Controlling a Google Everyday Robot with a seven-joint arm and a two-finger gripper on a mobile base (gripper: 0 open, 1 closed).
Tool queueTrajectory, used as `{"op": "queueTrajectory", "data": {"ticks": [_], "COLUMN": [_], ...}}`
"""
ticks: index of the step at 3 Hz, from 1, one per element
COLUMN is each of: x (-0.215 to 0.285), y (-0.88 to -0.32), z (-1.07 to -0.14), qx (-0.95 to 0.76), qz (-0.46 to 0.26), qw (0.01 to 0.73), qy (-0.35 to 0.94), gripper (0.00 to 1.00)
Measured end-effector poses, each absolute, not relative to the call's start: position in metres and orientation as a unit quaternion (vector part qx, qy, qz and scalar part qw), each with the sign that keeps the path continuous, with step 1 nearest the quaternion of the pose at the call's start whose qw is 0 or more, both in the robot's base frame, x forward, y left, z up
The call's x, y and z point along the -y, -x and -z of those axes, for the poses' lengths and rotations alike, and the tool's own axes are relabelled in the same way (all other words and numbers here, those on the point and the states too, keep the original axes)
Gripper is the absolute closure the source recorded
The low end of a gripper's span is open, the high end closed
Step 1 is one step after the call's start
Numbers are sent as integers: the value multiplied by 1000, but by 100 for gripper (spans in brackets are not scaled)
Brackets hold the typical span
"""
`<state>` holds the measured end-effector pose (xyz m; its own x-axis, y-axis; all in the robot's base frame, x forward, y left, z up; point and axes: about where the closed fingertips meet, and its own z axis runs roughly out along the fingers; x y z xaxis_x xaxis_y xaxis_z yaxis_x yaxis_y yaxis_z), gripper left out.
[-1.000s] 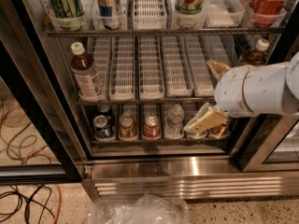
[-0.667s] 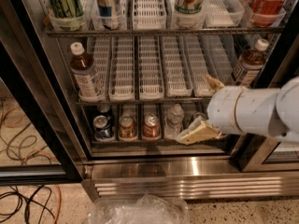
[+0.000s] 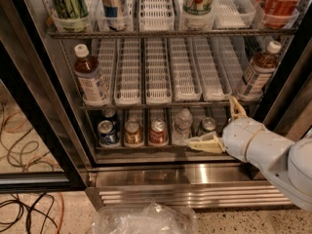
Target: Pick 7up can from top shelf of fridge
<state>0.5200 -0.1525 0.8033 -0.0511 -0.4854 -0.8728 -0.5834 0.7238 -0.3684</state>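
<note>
1 gripper, jaws wide and empty, low beside the small cans; 7up can on top shelf.

white rounded arm, cream-fingered hand at lower right.

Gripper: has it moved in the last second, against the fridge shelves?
Yes, downward. The gripper is open; its upper finger was over the trays of the middle rack; now it sits at that rack's front edge, further below the 7up can.
</note>
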Motion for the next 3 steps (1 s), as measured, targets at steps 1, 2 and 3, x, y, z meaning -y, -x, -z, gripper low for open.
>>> {"op": "queueTrajectory", "data": {"ticks": [1,2,3], "x": [175,175,171], "y": [-524,-524,-525], "z": [-795,-795,-795], "qx": [-727,-727,-723], "qz": [-31,-31,-46], "qw": [604,604,616], "qy": [324,324,309], "gripper": [0,0,0]}}
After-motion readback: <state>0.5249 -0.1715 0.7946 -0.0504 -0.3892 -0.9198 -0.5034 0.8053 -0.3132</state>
